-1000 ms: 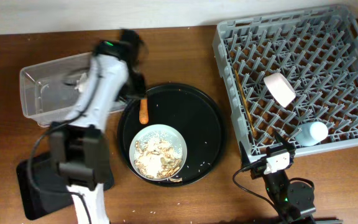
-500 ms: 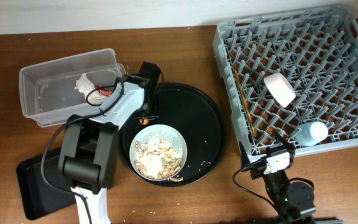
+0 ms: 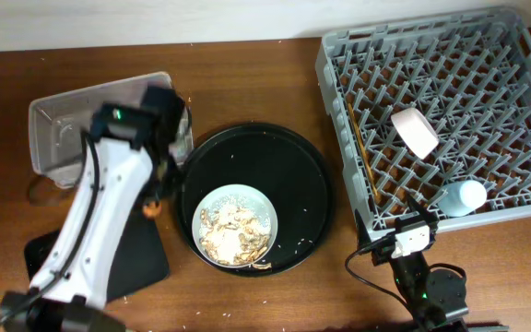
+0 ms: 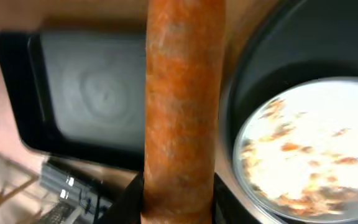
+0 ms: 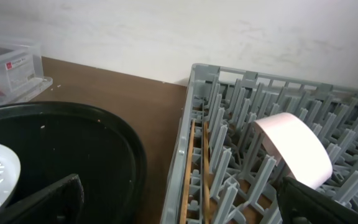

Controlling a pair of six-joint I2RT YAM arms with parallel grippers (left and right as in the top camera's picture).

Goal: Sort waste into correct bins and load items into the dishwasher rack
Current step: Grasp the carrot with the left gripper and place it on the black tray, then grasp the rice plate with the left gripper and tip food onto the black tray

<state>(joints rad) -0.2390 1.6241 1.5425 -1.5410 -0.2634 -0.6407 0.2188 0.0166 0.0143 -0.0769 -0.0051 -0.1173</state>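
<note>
Gripping the orange carrot (image 4: 182, 106), the left gripper (image 4: 179, 208) is clenched on its lower end; dark fingers show on either side of it in the wrist view. From overhead only an orange tip (image 3: 153, 208) shows under the white arm. It sits over the strip of table between the small black tray (image 3: 141, 263) and the large round black tray (image 3: 307, 171). The wrist view puts the small tray to the carrot's left and the round tray to its right.

- Clear tub (image 3: 49, 115): far left, partly covered by the left arm. Contents not readable from overhead.
- Plate (image 3: 264, 201): on the near half of the round tray, with beige rice and food scraps (image 3: 231, 232) on it.
- Dishwasher rack (image 3: 468, 55): right side of the table.
- Chopsticks (image 3: 362, 152): lying along the rack's left edge.
- White bowl (image 3: 415, 132): tilted among the pegs near the rack's middle.
- Light-blue cup (image 3: 461, 196): on its side at the rack's near edge.
- Right gripper (image 5: 179, 182): released, fingers wide apart and grasping nothing. It is low at the near side of the table, facing the rack's left wall.
</note>
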